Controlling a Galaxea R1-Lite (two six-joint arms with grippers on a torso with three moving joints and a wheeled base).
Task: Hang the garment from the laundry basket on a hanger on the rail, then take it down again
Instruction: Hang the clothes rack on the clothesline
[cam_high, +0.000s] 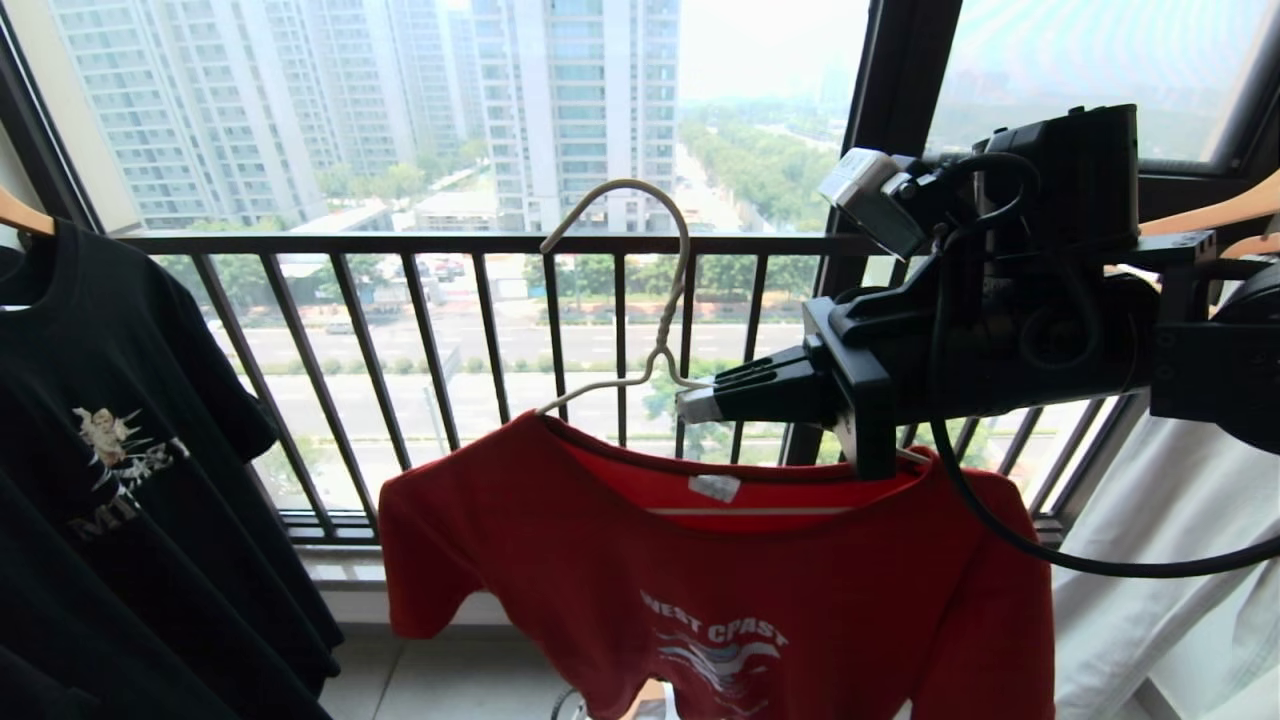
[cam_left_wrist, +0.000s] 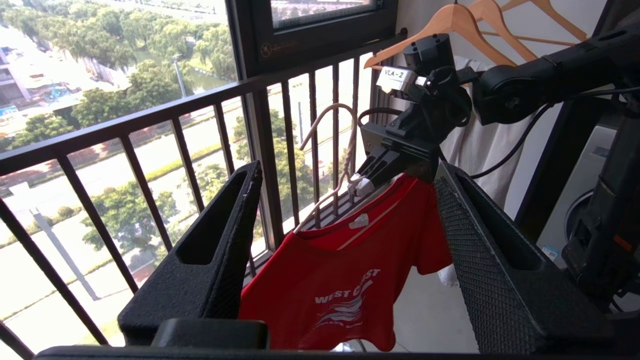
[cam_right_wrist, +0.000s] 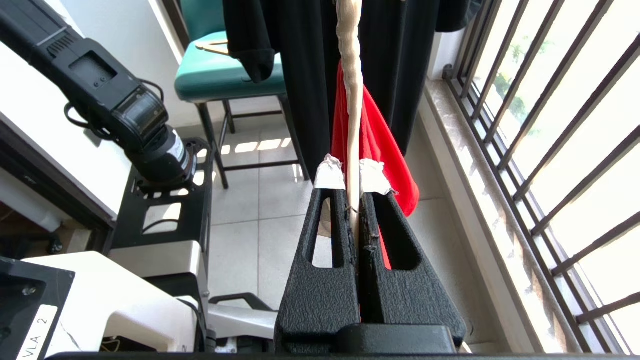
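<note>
In front of the barred window, the right gripper (cam_high: 700, 400) is clamped tight on the right shoulder of the white wire hanger (cam_high: 640, 290), just beside the base of the twisted neck, and carries the whole load in mid-air. The red T-shirt (cam_high: 720, 590) hangs from that hanger, its collar just under the fingers and its printed chest facing the robot. The hook stands upright above the grip and opens toward the robot's left; it catches on nothing, and the rail itself is not in any view, so I cannot tell how far above or to which side it lies. The hanger's long axis runs left to right across the head view, level with the black window railing (cam_high: 480, 245) behind it but apart from it. The left gripper (cam_left_wrist: 345, 240) sits well back from the shirt with its fingers spread wide and nothing between them; the shirt lies straight ahead of its open jaws. A black T-shirt (cam_high: 110, 440) hangs off to the robot's left and wooden hangers (cam_left_wrist: 450, 25) to its right. Whichever half of the task this is, the right arm alone controls where the hook goes, and any travel will set the shirt swinging.
</note>
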